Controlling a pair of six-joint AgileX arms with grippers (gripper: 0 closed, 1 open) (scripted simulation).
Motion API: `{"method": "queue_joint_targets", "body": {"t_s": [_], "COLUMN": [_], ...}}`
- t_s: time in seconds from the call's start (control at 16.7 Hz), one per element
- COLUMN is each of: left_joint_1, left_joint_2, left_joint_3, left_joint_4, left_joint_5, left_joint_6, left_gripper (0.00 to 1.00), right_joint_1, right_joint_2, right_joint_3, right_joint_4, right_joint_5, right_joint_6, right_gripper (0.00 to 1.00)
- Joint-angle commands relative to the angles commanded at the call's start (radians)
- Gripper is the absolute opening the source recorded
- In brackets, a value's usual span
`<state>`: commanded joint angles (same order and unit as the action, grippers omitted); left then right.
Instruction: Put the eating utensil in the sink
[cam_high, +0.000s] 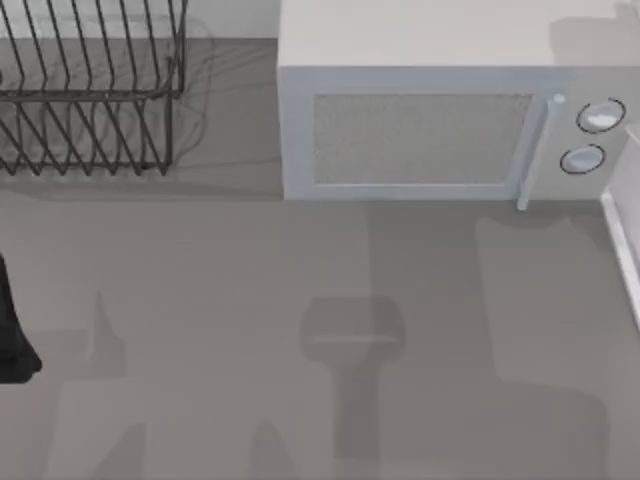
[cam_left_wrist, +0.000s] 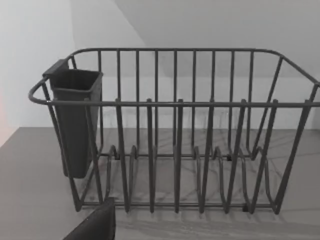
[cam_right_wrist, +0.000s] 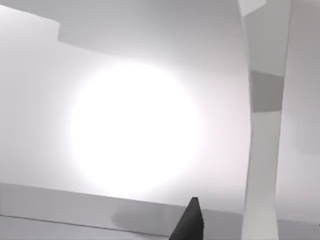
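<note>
- The grey table (cam_high: 200, 300) runs across the whole top view, with soft shadows lying across its lower half.
- A white microwave oven (cam_high: 420, 130) stands in the upper centre and right of the top view. Its door is closed, its handle is on the right, and two round knobs (cam_high: 598, 116) sit one above the other at its far right.
- A dark wire dish rack (cam_high: 90, 90) stands in the upper left of the top view, beside the microwave oven but apart from it. In the left wrist view it stands upright on the table, seen from the side.
- A white rimmed object (cam_high: 622, 240) cuts in at the right edge of the top view, just below the knobs. What it is cannot be told.
- A dark utensil holder (cam_left_wrist: 75, 120) hangs on one end of the dish rack, at the left in the left wrist view.
- The left arm (cam_high: 12, 330) sits at the left edge of the top view. The left gripper (cam_left_wrist: 95, 222) points at the rack, and whether it is spread or pressed together cannot be told.
- The right gripper (cam_right_wrist: 190, 222) faces a bright glare beside a white upright post (cam_right_wrist: 262, 150). Its state cannot be told either.
- Where the eating utensil lies cannot be told.
</note>
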<state>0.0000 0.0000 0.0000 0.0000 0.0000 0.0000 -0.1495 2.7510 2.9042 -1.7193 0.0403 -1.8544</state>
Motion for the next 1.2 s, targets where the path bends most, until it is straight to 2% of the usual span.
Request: {"method": "queue_joint_targets", "body": {"t_s": [0.36, 0.9, 1.2], "left_joint_1": [0.000, 0.000, 0.000], "left_joint_2": [0.000, 0.000, 0.000], "left_joint_3": [0.000, 0.000, 0.000], "left_joint_4": [0.000, 0.000, 0.000], "left_joint_5": [0.000, 0.000, 0.000], "left_joint_6": [0.000, 0.000, 0.000], "left_gripper": [1.00, 1.00, 1.00], "right_joint_1": [-0.007, 0.000, 0.000], "right_joint_2": [0.014, 0.271, 0.306], "right_joint_3": [0.007, 0.407, 0.457], "right_joint_4": [-0.008, -0.137, -0.153], "right_joint_5": [0.003, 0.004, 0.004], "right_joint_6": [0.003, 0.000, 0.001], "right_gripper": [0.00, 0.00, 0.00]}}
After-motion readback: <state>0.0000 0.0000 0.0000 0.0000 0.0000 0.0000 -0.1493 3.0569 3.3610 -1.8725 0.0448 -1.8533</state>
